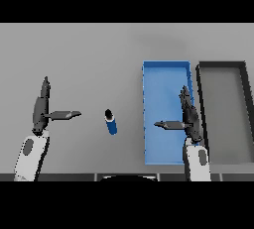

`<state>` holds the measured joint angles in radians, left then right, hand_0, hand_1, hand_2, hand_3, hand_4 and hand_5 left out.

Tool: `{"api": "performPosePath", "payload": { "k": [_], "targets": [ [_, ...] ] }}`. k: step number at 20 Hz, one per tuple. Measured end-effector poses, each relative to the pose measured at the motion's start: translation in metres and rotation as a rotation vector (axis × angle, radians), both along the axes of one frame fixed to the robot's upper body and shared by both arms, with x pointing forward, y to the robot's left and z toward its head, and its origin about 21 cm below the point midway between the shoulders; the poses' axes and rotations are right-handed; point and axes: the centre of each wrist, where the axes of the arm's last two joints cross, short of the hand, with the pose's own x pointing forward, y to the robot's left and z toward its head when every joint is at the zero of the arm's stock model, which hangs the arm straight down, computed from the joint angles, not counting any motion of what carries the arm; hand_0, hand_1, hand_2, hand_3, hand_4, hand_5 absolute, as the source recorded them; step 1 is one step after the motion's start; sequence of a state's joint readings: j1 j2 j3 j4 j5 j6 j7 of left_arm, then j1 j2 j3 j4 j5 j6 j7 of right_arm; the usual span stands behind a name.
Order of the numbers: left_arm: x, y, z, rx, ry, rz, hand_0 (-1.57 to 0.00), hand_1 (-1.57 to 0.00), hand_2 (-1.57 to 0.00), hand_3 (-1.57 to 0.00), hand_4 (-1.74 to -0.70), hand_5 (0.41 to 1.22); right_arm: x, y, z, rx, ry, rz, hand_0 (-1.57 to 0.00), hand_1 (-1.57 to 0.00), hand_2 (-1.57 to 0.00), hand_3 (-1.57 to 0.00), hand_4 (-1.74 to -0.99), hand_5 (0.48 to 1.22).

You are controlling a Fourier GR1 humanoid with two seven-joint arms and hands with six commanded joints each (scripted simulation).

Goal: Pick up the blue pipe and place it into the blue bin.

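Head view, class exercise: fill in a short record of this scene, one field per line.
surface: grey table
blue pipe: lying on the table, between the hands
blue bin: right of the pipe, nothing inside
grey bin: beside the blue bin, farther right
left hand: open, holding nothing
right hand: open, over the blue bin

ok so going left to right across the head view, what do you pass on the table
Left robot hand → blue pipe → blue bin → dark grey bin. The right robot hand hangs over the blue bin's right edge, so it has no clear place of its own in the order.
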<state>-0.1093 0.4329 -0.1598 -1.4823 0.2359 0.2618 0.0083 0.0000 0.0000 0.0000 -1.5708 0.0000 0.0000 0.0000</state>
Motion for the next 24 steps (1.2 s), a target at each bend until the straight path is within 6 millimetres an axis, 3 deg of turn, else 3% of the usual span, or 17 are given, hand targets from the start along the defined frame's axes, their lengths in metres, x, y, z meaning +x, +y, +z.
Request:
{"api": "performPosePath", "payload": {
  "k": [6, 8, 10, 16, 20, 24],
  "targets": [
    [-0.002, 0.000, 0.000, 0.003, -0.011, -0.002, 0.00, 0.00, 0.00, 0.00, -0.97, 0.593, -0.001, 0.000, -0.002, 0.001, 0.007, 0.002, 0.00, 0.00, 0.00, 0.00, -1.205, 0.629],
    [-0.016, 0.024, -0.007, 0.124, -0.004, -0.193, 0.00, 0.00, 0.00, 0.00, -0.96, 0.590, -0.018, -0.022, 0.004, -0.219, -0.128, 0.060, 0.00, 0.00, 0.00, 0.00, -1.197, 0.627],
    [-0.018, 0.036, -0.007, 0.163, 0.007, -0.265, 0.00, 0.00, 0.00, 0.00, -0.96, 0.592, -0.027, -0.022, 0.011, -0.290, -0.151, 0.088, 0.00, 0.00, 0.00, 0.00, -1.193, 0.622],
    [-0.027, 0.038, -0.002, 0.146, 0.001, -0.422, 0.00, 0.00, 0.00, 0.00, -0.99, 0.573, -0.031, -0.019, 0.014, -0.315, -0.127, 0.106, 0.00, 0.00, 0.00, 0.00, -1.181, 0.619],
    [-0.039, 0.026, 0.004, 0.159, 0.052, -0.582, 0.00, 0.00, 0.00, 0.00, -1.07, 0.522, -0.027, -0.021, 0.015, -0.322, -0.126, 0.106, 0.00, 0.00, 0.00, 0.00, -1.174, 0.616],
    [-0.049, -0.013, -0.007, 0.150, 0.133, -0.698, 0.00, 0.00, 0.00, 0.00, -1.13, 0.475, -0.026, -0.018, 0.021, -0.317, -0.137, 0.111, 0.00, 0.00, 0.00, 0.00, -1.182, 0.618]
  ]
}}
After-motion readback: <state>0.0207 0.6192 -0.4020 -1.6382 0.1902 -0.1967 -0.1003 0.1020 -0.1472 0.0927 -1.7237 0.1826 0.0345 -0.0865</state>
